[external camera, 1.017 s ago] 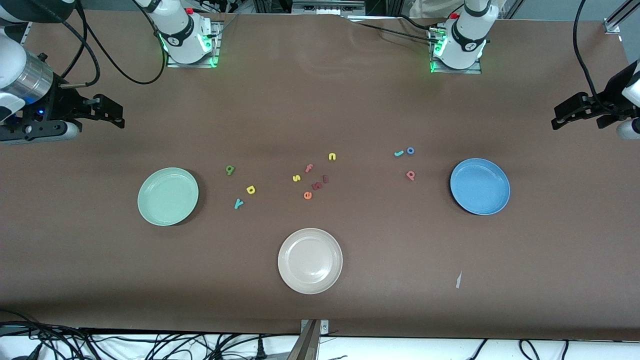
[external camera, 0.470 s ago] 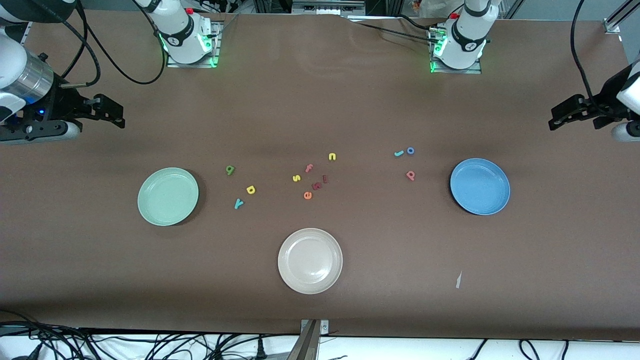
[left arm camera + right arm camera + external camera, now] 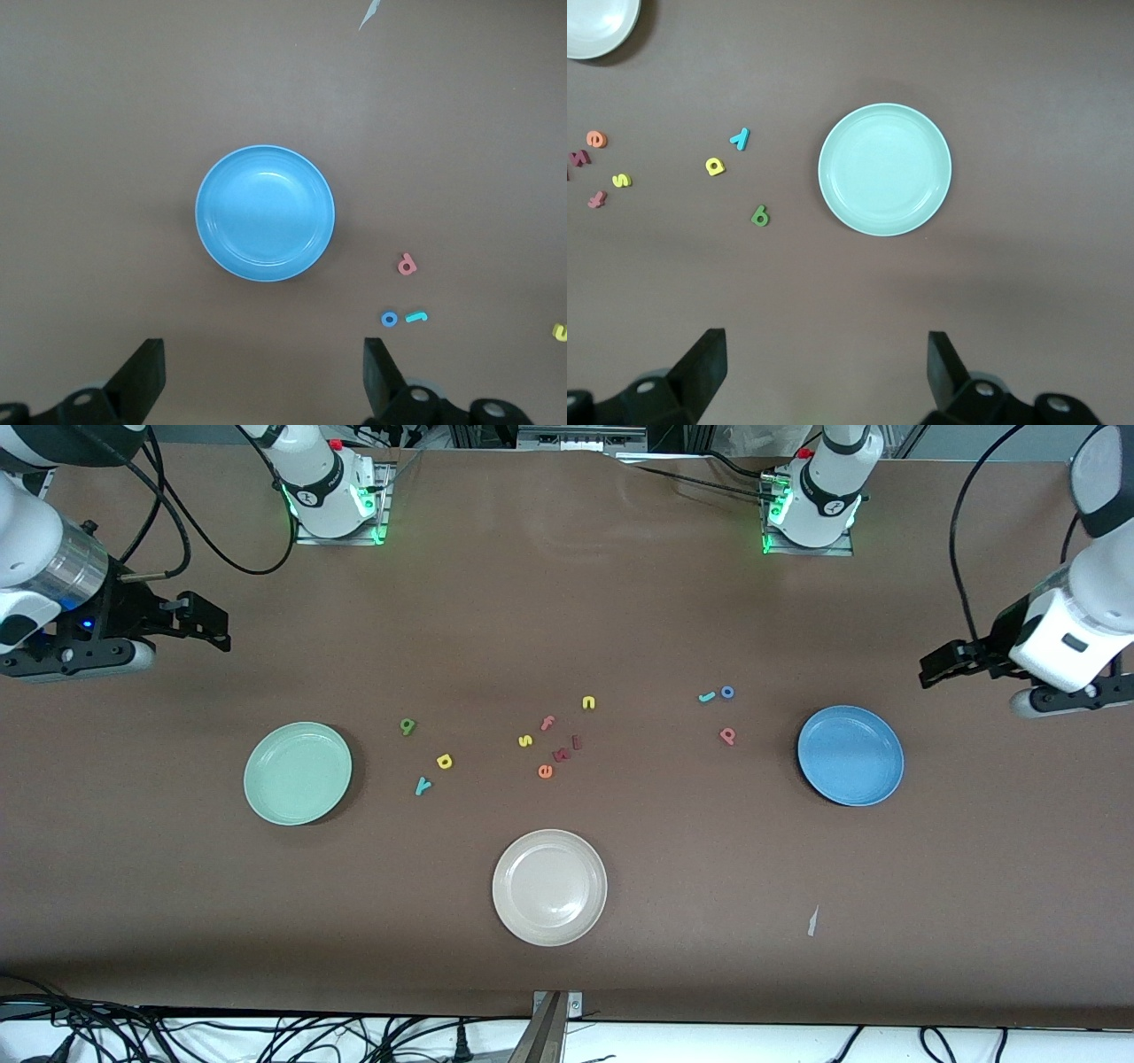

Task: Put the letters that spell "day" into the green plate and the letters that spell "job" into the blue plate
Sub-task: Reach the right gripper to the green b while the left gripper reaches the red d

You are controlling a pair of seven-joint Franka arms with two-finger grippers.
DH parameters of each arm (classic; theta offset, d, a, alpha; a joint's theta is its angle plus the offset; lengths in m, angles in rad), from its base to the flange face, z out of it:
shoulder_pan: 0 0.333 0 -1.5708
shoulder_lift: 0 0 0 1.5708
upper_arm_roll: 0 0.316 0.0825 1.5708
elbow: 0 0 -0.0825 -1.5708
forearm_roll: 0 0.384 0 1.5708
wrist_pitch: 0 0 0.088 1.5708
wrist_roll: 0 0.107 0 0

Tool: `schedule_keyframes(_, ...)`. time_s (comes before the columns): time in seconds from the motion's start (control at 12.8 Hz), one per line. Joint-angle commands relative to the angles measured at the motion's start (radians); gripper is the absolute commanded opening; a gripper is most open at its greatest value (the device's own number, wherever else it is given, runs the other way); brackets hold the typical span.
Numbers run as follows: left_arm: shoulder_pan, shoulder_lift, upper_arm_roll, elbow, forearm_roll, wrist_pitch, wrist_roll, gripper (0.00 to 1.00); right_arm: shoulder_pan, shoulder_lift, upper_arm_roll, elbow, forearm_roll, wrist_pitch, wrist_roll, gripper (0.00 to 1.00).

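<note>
The green plate [image 3: 299,772] [image 3: 885,169] lies empty toward the right arm's end. Beside it on the table are the green b [image 3: 407,726] [image 3: 759,215], yellow a [image 3: 445,761] [image 3: 715,166] and teal y [image 3: 423,785] [image 3: 740,138]. The blue plate [image 3: 850,755] [image 3: 265,212] lies empty toward the left arm's end, with the teal j [image 3: 706,696] [image 3: 416,316], blue o [image 3: 727,692] [image 3: 389,319] and pink d [image 3: 727,735] [image 3: 407,264] beside it. My left gripper [image 3: 939,664] [image 3: 264,372] hangs open above the table close to the blue plate. My right gripper [image 3: 208,624] [image 3: 827,367] hangs open near the green plate, holding nothing.
A beige plate [image 3: 549,887] sits nearest the front camera. Mid-table lie a yellow n [image 3: 588,702], pink f [image 3: 547,723], yellow s [image 3: 525,740], orange e [image 3: 545,771] and two dark red letters [image 3: 567,748]. A white paper scrap [image 3: 812,919] lies on the cloth.
The left arm has swung in from the table's end toward the blue plate. The right gripper has edged slightly inward. No letter or plate has moved.
</note>
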Motion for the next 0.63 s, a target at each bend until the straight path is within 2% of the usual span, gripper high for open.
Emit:
schedule_keyframes(0.0, 0.000, -0.031, -0.036, -0.146, 0.013, 0.096, -0.070, 0.99, 0.016, 0.037, 0.000, 0.004, 0.005, 0.024, 0.005, 1.00)
schedule_keyframes(0.08, -0.007, -0.029, -0.040, -0.179, 0.013, 0.119, -0.108, 0.99, 0.031, 0.062, 0.000, 0.004, 0.006, 0.043, 0.008, 1.00)
schedule_keyframes(0.31, -0.002, -0.060, -0.143, -0.355, 0.013, 0.323, -0.294, 0.98, 0.091, 0.119, 0.000, 0.004, 0.006, 0.110, 0.072, 1.00)
schedule_keyframes(0.55, -0.010, -0.039, -0.151, -0.436, -0.036, 0.457, -0.362, 0.99, 0.160, 0.172, -0.001, 0.010, 0.002, 0.152, 0.173, 1.00)
